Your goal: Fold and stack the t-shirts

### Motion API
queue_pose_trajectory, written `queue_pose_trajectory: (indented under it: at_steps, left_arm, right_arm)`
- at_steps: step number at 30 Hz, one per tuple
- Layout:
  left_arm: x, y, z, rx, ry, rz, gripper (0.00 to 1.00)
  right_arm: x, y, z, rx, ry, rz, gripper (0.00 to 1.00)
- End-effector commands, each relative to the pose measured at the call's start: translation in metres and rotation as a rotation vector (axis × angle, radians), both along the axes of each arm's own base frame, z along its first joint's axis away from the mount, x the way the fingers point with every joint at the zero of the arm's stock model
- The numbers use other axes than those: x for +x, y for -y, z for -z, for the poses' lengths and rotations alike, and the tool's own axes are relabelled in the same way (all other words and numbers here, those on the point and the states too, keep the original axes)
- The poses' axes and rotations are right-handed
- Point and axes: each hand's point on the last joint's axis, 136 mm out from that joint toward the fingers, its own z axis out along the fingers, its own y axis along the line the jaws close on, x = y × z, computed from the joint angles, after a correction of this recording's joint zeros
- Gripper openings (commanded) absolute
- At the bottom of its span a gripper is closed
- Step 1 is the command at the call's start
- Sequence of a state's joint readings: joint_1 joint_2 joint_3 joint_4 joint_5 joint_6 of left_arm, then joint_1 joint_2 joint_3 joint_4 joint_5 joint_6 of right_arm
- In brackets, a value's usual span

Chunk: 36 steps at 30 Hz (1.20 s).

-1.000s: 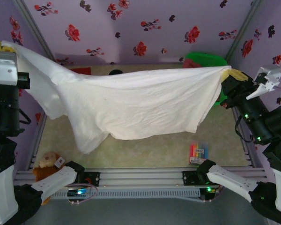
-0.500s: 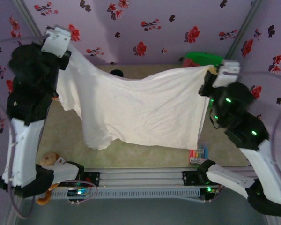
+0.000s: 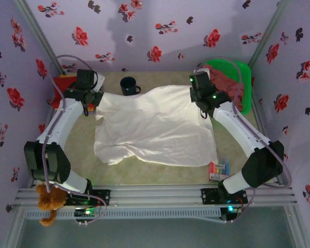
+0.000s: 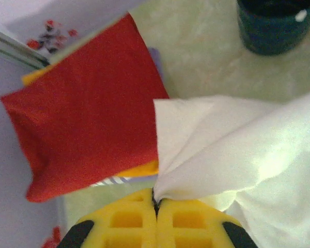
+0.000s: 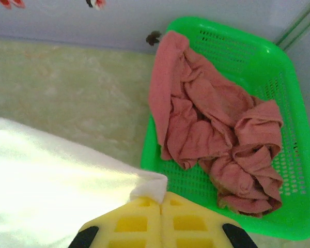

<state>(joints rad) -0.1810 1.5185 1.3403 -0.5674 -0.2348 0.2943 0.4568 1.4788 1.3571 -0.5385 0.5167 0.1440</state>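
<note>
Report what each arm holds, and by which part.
Both hold the white t-shirt: the left jaws are shut on its far left corner, the right jaws on its far right corner.

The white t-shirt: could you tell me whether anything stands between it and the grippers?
Nothing visible does: the left gripper and right gripper are each shut on a far corner of the white t-shirt. The dark mug stands apart, beyond its far edge.
</note>
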Motion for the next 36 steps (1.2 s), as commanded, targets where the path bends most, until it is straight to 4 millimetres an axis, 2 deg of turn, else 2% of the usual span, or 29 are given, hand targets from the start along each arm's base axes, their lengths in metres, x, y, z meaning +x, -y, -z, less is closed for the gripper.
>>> queue_pose_trajectory:
  at_steps: [1,4,6,10,12,15,20,23,30,33,36]
  left_arm:
    - [0.013,0.0,-0.045,-0.077,0.191,-0.052,0.0]
    - [0.003,-0.011,-0.067,-0.048,0.249,-0.087,0.0]
    - [-0.006,-0.017,-0.101,-0.047,0.335,-0.103,0.0]
    - [-0.034,-0.024,-0.175,-0.088,0.493,-0.128,0.0]
    - [-0.052,-0.028,-0.204,-0.102,0.56,-0.13,0.0]
    - [-0.082,-0.034,-0.238,-0.108,0.651,-0.128,0.0]
    - [-0.139,-0.04,-0.298,-0.156,0.839,-0.113,0.0]
    - [-0.172,-0.046,-0.329,-0.175,0.929,-0.108,0.0]
    - [-0.248,-0.056,-0.391,-0.274,1.123,-0.089,0.0]
    - [-0.273,-0.058,-0.416,-0.289,1.221,-0.062,0.0]
    - [-0.292,-0.052,-0.44,-0.278,1.355,0.01,0.0]
  right_arm:
    - [-0.002,0.009,-0.017,0.024,0.055,0.047,0.0]
    - [-0.012,0.013,-0.034,0.038,0.107,0.038,0.0]
    - [-0.024,0.015,-0.057,0.069,0.193,0.012,0.0]
    - [-0.058,0.003,-0.111,0.165,0.343,-0.13,0.0]
    - [-0.079,-0.003,-0.137,0.214,0.405,-0.201,0.0]
    - [-0.109,0.003,-0.172,0.266,0.501,-0.236,0.0]
    - [-0.151,0.005,-0.214,0.304,0.621,-0.332,0.0]
    - [-0.171,0.004,-0.238,0.338,0.667,-0.395,0.0]
    - [-0.229,0.02,-0.308,0.486,0.829,-0.498,0.0]
    - [-0.255,0.025,-0.332,0.551,0.874,-0.556,0.0]
    - [-0.278,0.031,-0.347,0.6,0.883,-0.601,0.0]
